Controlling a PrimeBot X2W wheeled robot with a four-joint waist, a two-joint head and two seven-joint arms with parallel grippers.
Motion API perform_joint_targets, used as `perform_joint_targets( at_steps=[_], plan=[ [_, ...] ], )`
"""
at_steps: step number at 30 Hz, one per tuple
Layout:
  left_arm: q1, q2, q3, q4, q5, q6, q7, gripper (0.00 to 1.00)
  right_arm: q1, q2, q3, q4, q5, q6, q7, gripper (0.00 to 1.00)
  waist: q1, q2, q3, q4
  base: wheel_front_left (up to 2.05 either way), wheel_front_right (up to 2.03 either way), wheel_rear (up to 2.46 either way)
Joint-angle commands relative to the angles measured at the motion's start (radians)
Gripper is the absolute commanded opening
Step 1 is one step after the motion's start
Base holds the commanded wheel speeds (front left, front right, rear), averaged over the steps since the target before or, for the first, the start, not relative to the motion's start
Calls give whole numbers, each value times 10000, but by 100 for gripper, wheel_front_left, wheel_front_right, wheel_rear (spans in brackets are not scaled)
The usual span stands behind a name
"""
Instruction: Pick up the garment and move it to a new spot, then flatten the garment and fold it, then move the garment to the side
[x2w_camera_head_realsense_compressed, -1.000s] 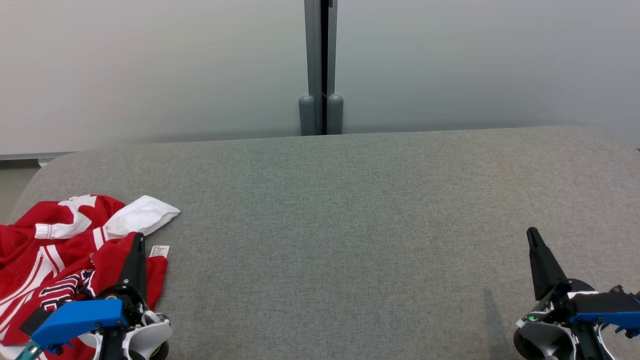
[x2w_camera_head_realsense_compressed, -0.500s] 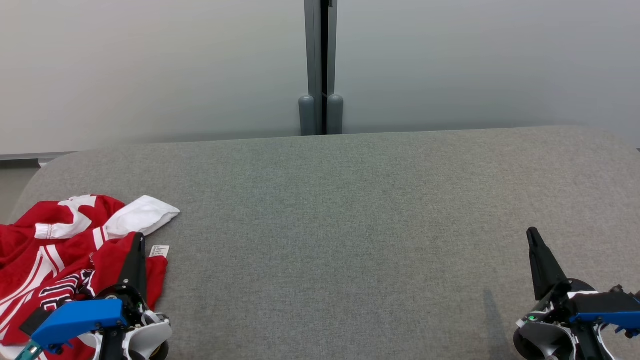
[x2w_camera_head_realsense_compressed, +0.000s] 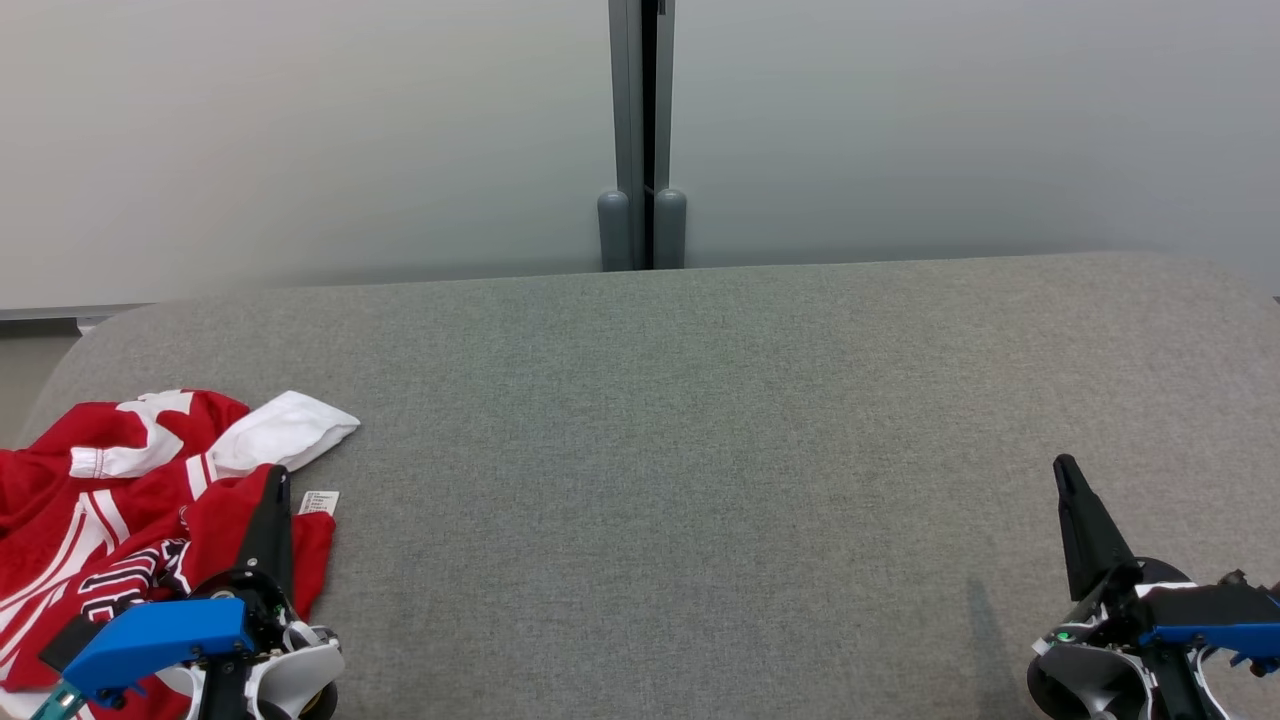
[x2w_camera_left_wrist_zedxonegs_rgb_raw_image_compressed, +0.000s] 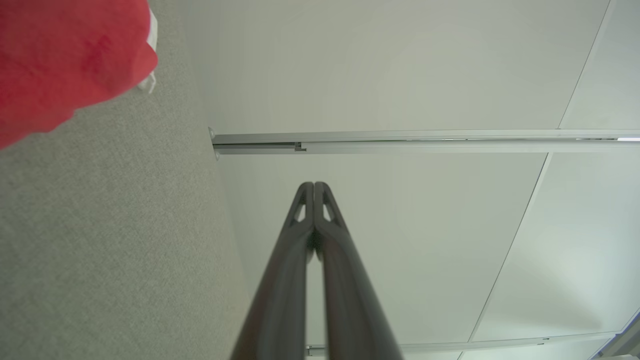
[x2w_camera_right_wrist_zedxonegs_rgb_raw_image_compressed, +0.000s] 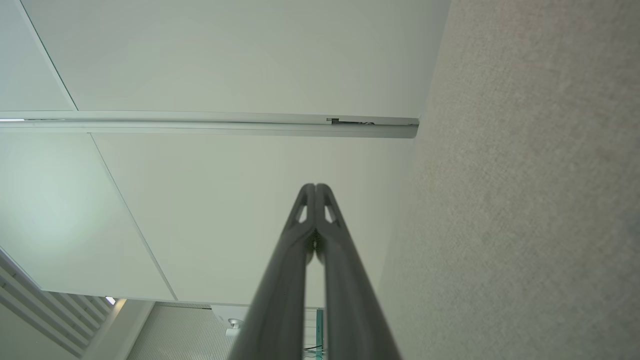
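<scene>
Right now the red-and-white garment (x2w_camera_head_realsense_compressed: 120, 510) lies crumpled at the near left corner of the grey padded table (x2w_camera_head_realsense_compressed: 700, 420), w/ a small white tag (x2w_camera_head_realsense_compressed: 319, 502) at its right edge. The left gripper (x2w_camera_head_realsense_compressed: 279, 478) is clenched w/ nothing btwn its fingers, tips over the garment's right edge; contact can't be told. The right gripper (x2w_camera_head_realsense_compressed: 1062, 466) is also clenched and empty, over bare table at the far right, well apart from the garment.
</scene>
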Motion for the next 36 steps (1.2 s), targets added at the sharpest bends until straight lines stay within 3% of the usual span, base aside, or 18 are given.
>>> perform_joint_targets(
  at_steps=[1, 17, 18, 36],
  plan=[
    [-100, -8, 13, -39, -36, -44, 28, 0, 121, 6, -12, -41, 23, 1, 22, 0, 0, -1, 0, 0, 0, 0, 0],
    [-101, -8, 13, -39, -36, -44, 28, 0, 121, 6, -12, -41, 23, 1, 22, 0, 0, -1, 0, 0, 0, 0, 0],
    [16, -2, -2, 41, 4, 2, -10, 100, 2, 2, 5, 36, 1, 0, -2, 100, 0, -1, 0, 0, 0, 0, 0],
    [129, -20, -358, -276, 525, -3, -804, 100, -96, -15, 580, -308, -56, -2, -597, 100, 0, -1, 9, 2, 0, 0, 0]
  ],
)
